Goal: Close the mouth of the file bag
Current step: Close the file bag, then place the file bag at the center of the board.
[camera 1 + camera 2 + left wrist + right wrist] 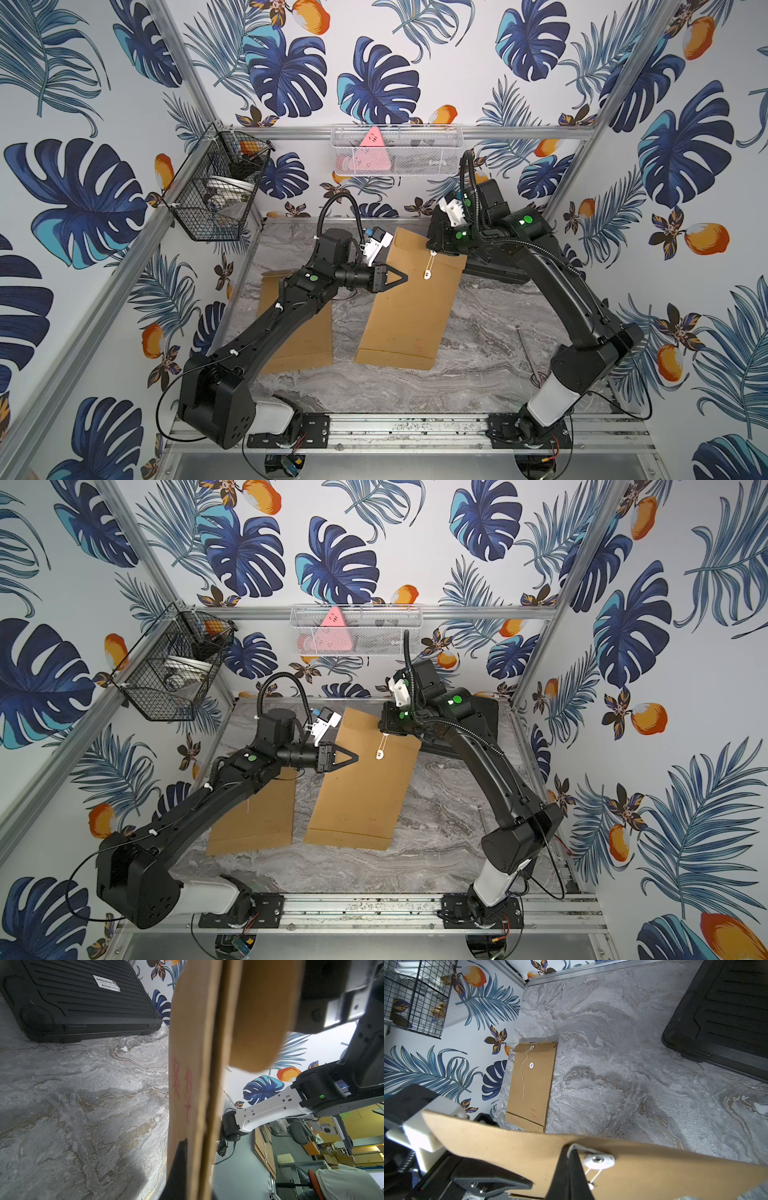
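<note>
File bag: the brown file bag [409, 307] is mid-table between my two arms, its mouth end toward the back wall and raised. I cannot tell if its near edge touches the table.
Closure: a white string [430, 262] runs from the lower button [427, 273] up to the upper button.
Left fingers: my left gripper [405, 276] is clamped on the bag's left edge, one finger [176, 1169] flat against the printed face.
Right fingers: my right gripper [432, 249] is pinched tight at the middle of the flap, just beside the upper button [599, 1160]. The string comes out from between the fingertips.
In the way: my left wrist camera sees the bag edge-on, filling the middle of its view. My right forearm crosses over the black case [494, 270].
Nearby: a second file bag [299, 332] lies flat under my left arm, just beside the held one, its string loose. The black case sits at the back right, partly under the held bag's corner.
Surface: grey marbled table [478, 332], with an aluminium rail along the front.
Room: leaf-and-fruit wallpaper on three sides. A black wire basket [212, 195] hangs on the left wall. A white mesh basket [399, 151] on the back rail holds a pink triangle [371, 151].
</note>
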Controlling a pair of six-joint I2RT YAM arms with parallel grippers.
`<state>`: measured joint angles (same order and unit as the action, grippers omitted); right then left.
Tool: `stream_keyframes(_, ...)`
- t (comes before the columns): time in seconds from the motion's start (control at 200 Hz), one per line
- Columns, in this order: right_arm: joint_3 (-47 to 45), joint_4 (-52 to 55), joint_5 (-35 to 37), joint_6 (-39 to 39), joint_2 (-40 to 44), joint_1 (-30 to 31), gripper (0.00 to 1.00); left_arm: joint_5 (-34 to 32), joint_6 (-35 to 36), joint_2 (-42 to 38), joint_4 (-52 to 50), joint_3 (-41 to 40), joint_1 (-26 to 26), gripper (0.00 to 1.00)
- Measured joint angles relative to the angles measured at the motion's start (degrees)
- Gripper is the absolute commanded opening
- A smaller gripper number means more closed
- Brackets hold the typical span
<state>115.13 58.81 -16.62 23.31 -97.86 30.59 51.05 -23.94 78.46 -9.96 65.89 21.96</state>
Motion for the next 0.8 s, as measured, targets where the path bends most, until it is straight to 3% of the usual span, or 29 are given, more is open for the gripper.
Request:
stream_keyframes(0.14, -1.2, -0.3, -0.8, 0.0, -0.1, 1.4, 0.07, -0.5, 0.0, 0.0, 0.1, 0.0, 0.0, 0.00)
stream_keyframes(0.32, -10.4, -2.6, -3.1, 1.5, 2.6, 1.6, 0.10, -1.8, -1.9, -0.3, 0.3, 0.0, -1.2, 0.00)
stream_keyframes(0.42, -14.9, -4.0, -4.3, 1.8, 5.0, 1.5, 0.16, -2.2, -3.6, -0.5, 2.4, -0.1, -2.7, 0.00)
stream_keyframes(0.645, -21.9, -6.1, -7.3, 3.0, 9.7, -2.2, 0.40, -2.8, -7.0, -0.8, 5.0, -0.6, -5.4, 0.00)
stream_keyframes(0.801, -23.6, -6.4, -8.6, 3.0, 12.4, -6.9, 0.46, -3.3, -10.4, -0.3, 6.4, -1.4, -6.1, 0.00)
